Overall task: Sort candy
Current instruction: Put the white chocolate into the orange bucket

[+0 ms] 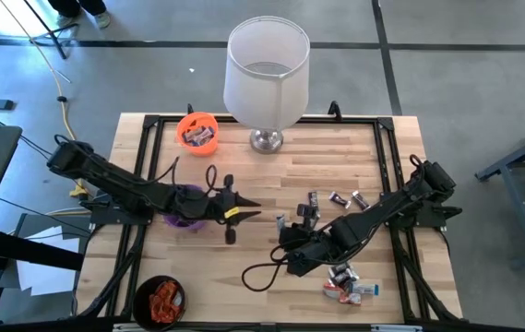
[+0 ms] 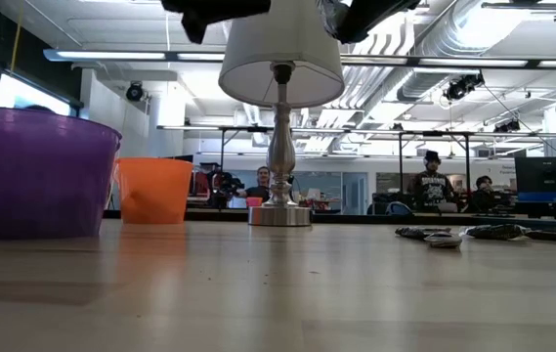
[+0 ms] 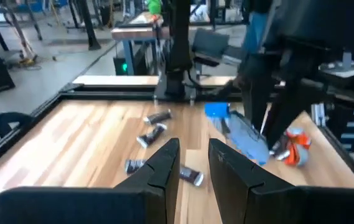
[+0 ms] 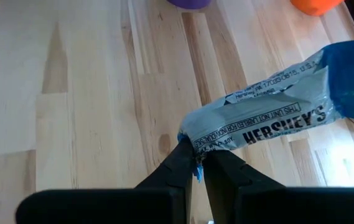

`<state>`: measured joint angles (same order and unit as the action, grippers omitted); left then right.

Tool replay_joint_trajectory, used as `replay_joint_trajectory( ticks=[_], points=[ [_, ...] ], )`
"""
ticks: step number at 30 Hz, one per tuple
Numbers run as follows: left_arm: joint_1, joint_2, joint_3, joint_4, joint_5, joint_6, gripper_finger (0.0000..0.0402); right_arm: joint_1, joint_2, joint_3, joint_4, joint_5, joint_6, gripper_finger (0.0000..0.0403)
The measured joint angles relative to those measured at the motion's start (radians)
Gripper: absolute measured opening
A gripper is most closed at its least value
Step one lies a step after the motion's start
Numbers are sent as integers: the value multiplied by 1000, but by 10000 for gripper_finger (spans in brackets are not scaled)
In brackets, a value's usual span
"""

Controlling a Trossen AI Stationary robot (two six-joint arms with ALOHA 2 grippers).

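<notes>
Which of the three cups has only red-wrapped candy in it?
The black cup at the table's near-left corner; the orange cup holds mixed wrappers, and the purple cup is hidden under the left arm.

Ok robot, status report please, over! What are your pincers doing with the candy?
Right pincer shut on silver-blue wrapped Hershey's candy, lifted off table. Left pincer open, empty, near purple plastic cup. Dark brown wrapped candies still loose. Nothing in the way.

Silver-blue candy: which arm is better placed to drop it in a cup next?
Right. The right gripper is already shut on the silver-blue candy, lifted above the table. The left gripper is open and empty near the purple cup.
</notes>
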<state>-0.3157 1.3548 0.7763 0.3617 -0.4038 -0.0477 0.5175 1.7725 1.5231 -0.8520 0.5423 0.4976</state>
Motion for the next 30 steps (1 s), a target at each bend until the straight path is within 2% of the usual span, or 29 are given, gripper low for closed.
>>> replay_joint_trajectory(
  ticks=[4,8,17,30],
  points=[
    [-2,9,-4,-66,36,-5,74,0,0,0,5,0,0,28],
    [-2,9,0,-27,51,-54,74,0,0,0,5,0,0,28],
    [15,9,0,-29,22,-273,74,0,0,0,5,0,0,28],
    [14,10,0,-34,40,-297,74,0,0,0,5,0,0,28]
  ],
)
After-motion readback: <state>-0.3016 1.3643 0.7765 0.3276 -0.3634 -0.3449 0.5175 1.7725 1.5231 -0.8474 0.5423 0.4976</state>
